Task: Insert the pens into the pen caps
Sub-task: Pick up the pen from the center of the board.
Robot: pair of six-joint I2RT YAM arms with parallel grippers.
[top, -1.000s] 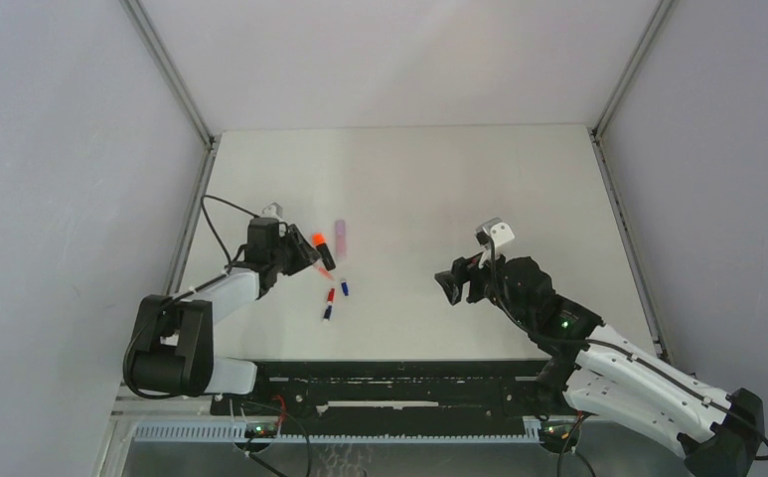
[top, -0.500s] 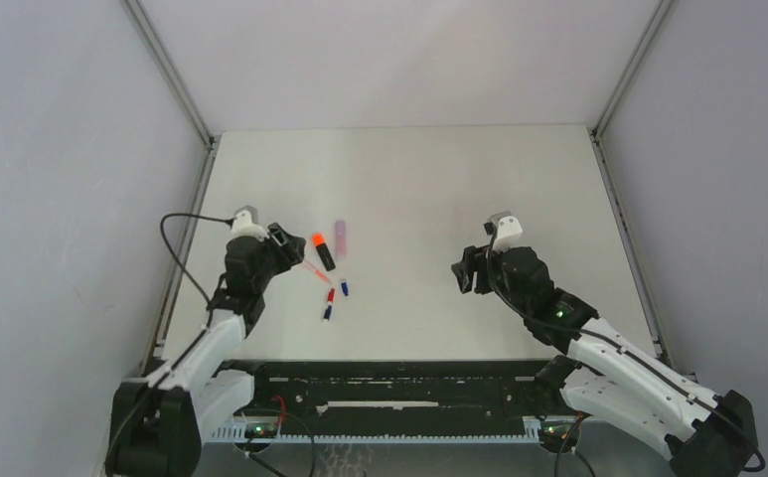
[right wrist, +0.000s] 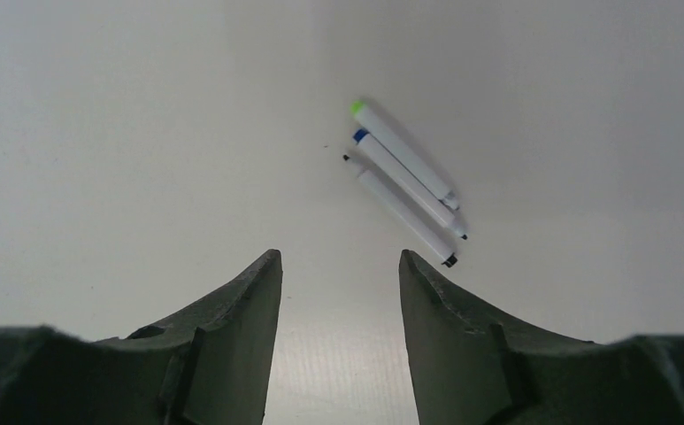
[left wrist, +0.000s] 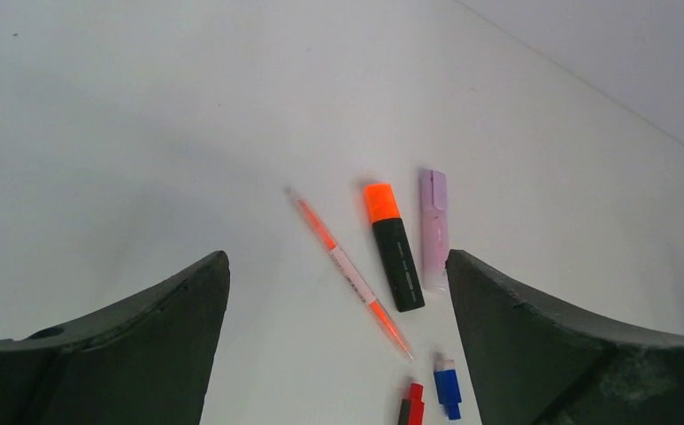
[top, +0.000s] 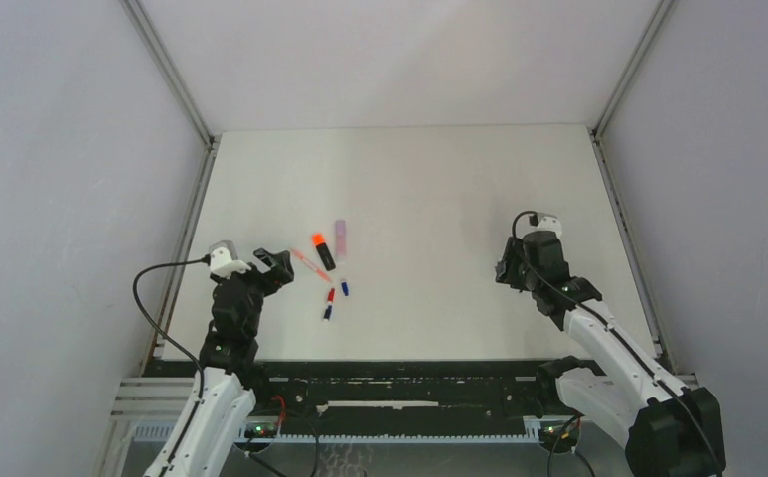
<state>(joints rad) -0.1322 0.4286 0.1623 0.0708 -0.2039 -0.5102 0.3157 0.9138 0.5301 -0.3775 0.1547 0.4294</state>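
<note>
The counter (left wrist: 143,133) is showing a plain white, without pattern. On it the stubby highlighter (left wrist: 397,252) is wearing a black body and a bright orange end, and the second highlighter (left wrist: 434,228) is showing pale lilac. The thin pen (left wrist: 349,273) is looking clear with orange-red inside. One small piece (left wrist: 413,405) is showing red with black, another piece (left wrist: 447,390) blue. Three white pens are carrying coloured ends: green (right wrist: 404,152), blue (right wrist: 409,181) and black (right wrist: 404,212). The left fingers (left wrist: 143,328) and the right fingers (right wrist: 223,328) are showing dark grey.
</note>
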